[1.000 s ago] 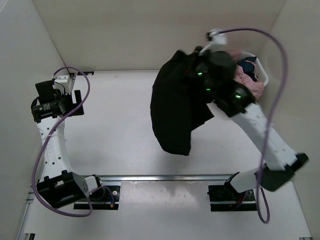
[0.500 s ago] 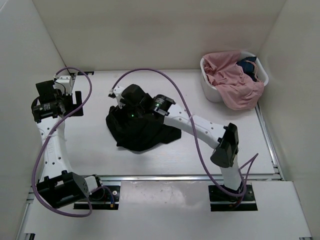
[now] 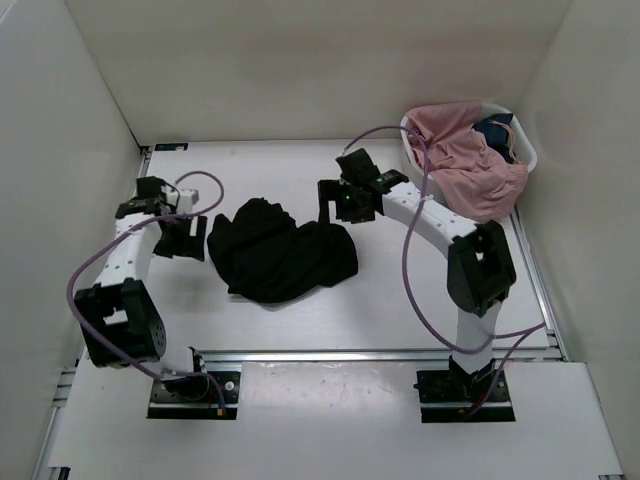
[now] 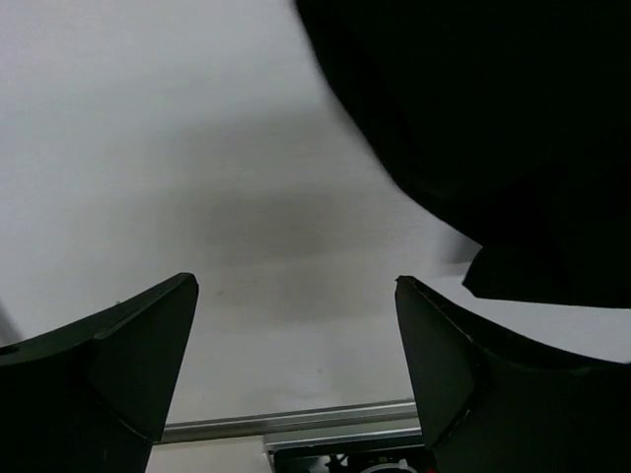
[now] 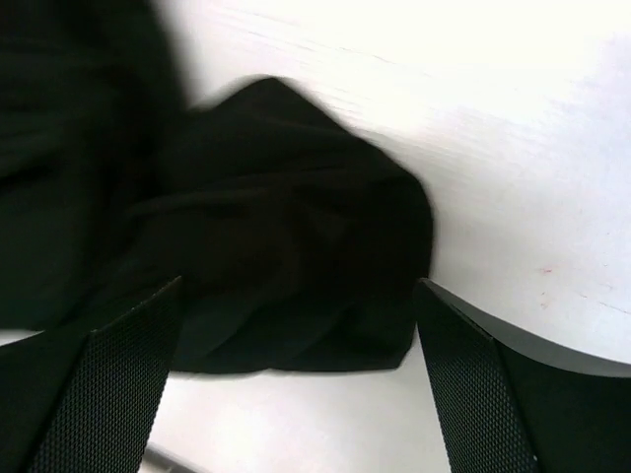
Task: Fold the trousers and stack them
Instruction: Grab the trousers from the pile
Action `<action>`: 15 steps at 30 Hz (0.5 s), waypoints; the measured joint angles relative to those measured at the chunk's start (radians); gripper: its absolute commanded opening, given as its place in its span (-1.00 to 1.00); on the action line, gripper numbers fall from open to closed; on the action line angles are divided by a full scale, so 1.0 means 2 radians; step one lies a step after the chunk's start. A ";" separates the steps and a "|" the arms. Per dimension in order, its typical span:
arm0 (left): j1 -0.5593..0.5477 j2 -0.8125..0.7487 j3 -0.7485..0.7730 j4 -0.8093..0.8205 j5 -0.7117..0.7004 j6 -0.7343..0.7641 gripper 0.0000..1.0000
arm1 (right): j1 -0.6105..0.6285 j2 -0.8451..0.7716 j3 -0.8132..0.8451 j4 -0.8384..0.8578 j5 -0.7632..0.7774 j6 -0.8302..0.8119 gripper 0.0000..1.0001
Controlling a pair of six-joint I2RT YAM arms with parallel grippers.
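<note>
The black trousers (image 3: 280,258) lie in a crumpled heap on the white table (image 3: 400,290), left of centre. My left gripper (image 3: 187,238) stands open just left of the heap. In the left wrist view the left gripper (image 4: 296,286) holds nothing, with the trousers (image 4: 493,128) at the upper right. My right gripper (image 3: 336,204) hovers open at the heap's upper right edge. In the right wrist view the right gripper (image 5: 298,286) is empty, with the dark trousers (image 5: 276,256) lying just beyond its fingers (image 5: 483,384).
A white basket (image 3: 417,178) stands in the back right corner, with pink clothing (image 3: 470,160) spilling over its rim and a dark blue piece inside. White walls close in the table on three sides. A metal rail (image 3: 330,353) runs along the near edge.
The right gripper swung the trousers from the basket to the table, opened, let them drop and drew back right. The left arm came in from the far left toward the heap.
</note>
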 measured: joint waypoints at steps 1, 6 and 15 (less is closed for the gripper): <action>-0.015 0.017 -0.012 0.005 0.000 0.000 0.88 | -0.011 0.021 -0.006 0.002 0.000 0.009 0.98; -0.064 0.080 -0.030 0.036 -0.003 -0.001 0.91 | -0.012 0.071 -0.054 0.006 -0.008 0.031 0.84; -0.071 0.226 0.051 0.073 -0.007 -0.012 0.54 | -0.001 0.060 -0.107 0.026 -0.044 0.050 -0.61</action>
